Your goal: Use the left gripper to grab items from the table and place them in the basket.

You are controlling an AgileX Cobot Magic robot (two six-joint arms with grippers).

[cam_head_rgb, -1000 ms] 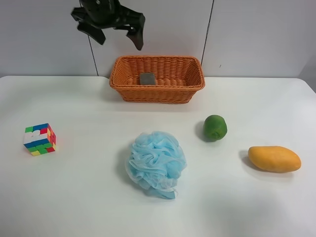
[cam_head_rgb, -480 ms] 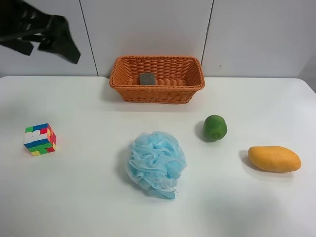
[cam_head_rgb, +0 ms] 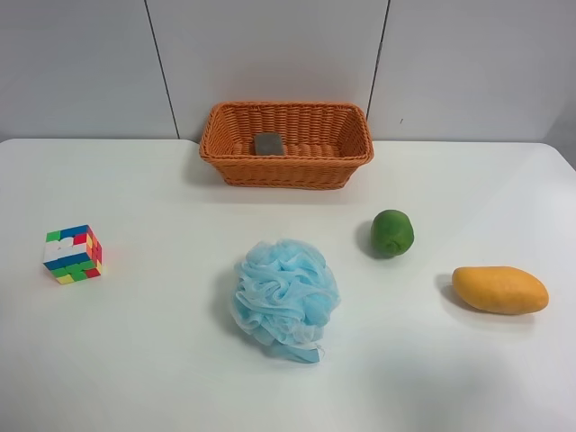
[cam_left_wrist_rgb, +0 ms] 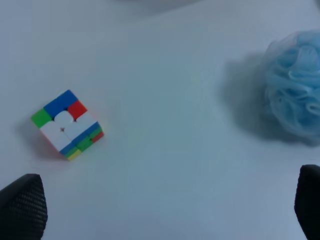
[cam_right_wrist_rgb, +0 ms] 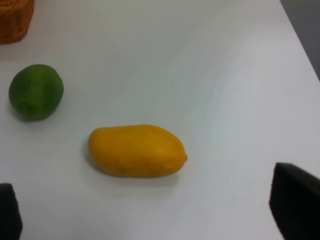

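Observation:
The orange wicker basket (cam_head_rgb: 286,144) stands at the back of the white table (cam_head_rgb: 162,360) with the dark grey block (cam_head_rgb: 268,143) inside it. The puzzle cube (cam_head_rgb: 72,254) lies at the left, the blue bath puff (cam_head_rgb: 285,297) in the middle, and the green fruit (cam_head_rgb: 392,232) and mango (cam_head_rgb: 499,289) at the right. No arm shows in the exterior high view. My left gripper (cam_left_wrist_rgb: 165,210) is open and empty above the table, with the cube (cam_left_wrist_rgb: 67,124) and puff (cam_left_wrist_rgb: 295,90) ahead of it. My right gripper (cam_right_wrist_rgb: 152,215) is open and empty above the table, with the mango (cam_right_wrist_rgb: 136,151) ahead of it.
A grey panelled wall rises behind the table. In the right wrist view the green fruit (cam_right_wrist_rgb: 36,91) and a corner of the basket (cam_right_wrist_rgb: 15,20) show, and the table's edge (cam_right_wrist_rgb: 300,35) runs nearby.
The black arm that hung above the basket's left end moved left and went out of the exterior high view. The items have not moved.

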